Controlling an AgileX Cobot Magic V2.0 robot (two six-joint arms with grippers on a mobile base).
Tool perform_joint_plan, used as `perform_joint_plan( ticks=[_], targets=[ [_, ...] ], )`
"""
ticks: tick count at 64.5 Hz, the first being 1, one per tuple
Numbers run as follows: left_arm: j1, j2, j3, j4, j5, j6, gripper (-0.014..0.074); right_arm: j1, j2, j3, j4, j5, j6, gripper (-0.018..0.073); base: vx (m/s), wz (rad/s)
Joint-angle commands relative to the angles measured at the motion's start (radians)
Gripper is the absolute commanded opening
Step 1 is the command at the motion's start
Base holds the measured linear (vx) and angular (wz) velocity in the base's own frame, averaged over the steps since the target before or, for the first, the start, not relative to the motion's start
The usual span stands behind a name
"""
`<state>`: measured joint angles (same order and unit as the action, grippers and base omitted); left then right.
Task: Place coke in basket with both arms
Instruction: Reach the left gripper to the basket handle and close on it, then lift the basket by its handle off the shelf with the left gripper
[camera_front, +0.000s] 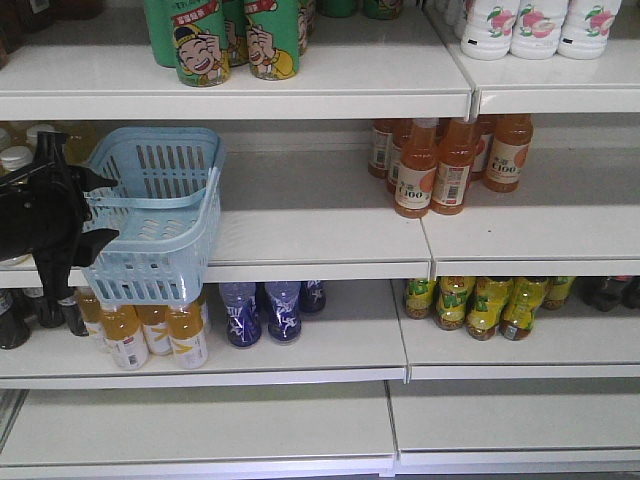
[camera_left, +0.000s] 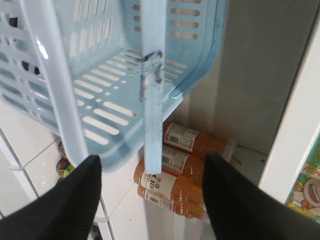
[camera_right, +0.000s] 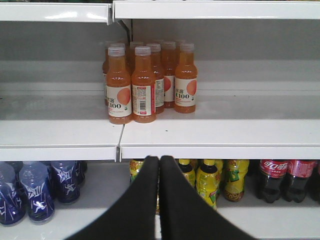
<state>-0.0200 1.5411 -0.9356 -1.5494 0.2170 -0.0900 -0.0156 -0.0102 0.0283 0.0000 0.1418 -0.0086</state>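
Observation:
The light blue basket (camera_front: 160, 215) sits at the left of the middle shelf, its front overhanging the shelf edge. My left gripper (camera_front: 103, 210) is at the basket's left side. In the left wrist view the left gripper (camera_left: 151, 165) is open, its fingers (camera_left: 87, 185) wide apart, and a pale blue handle strip (camera_left: 151, 115) of the basket (camera_left: 100, 75) hangs between them without touching either. My right gripper (camera_right: 159, 159) is shut on nothing, facing the shelves below the orange bottles. The coke is at the right of the lower shelf.
Orange juice bottles (camera_front: 445, 165) stand on the middle shelf at right. The lower shelf holds blue bottles (camera_front: 265, 310), yellow tea bottles (camera_front: 485, 300) and dark cola bottles with red labels (camera_right: 280, 177). Green cans (camera_front: 225, 40) and white bottles (camera_front: 535, 25) line the top shelf.

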Motion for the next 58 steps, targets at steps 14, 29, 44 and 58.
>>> perform_joint_plan(
  ticks=[14, 29, 44, 58],
  targets=[
    [-0.002, 0.033, -0.096, -0.023, -0.029, 0.003, 0.0417, -0.006, -0.018, 0.011, -0.007, -0.079, -0.005, -0.0009, 0.0, 0.0],
    [-0.002, 0.11, -0.167, -0.022, -0.025, 0.01, 0.0417, -0.006, -0.018, 0.011, -0.007, -0.079, -0.005, -0.0009, 0.0, 0.0],
    [-0.002, 0.217, -0.275, -0.022, -0.008, 0.078, 0.0417, -0.006, -0.018, 0.011, -0.007, -0.079, -0.005, -0.0009, 0.0, 0.0],
    [-0.002, 0.312, -0.367, -0.022, 0.035, 0.101, 0.0363, -0.006, -0.018, 0.011, -0.007, -0.079, -0.005, -0.0009, 0.0, 0.0]
  ],
)
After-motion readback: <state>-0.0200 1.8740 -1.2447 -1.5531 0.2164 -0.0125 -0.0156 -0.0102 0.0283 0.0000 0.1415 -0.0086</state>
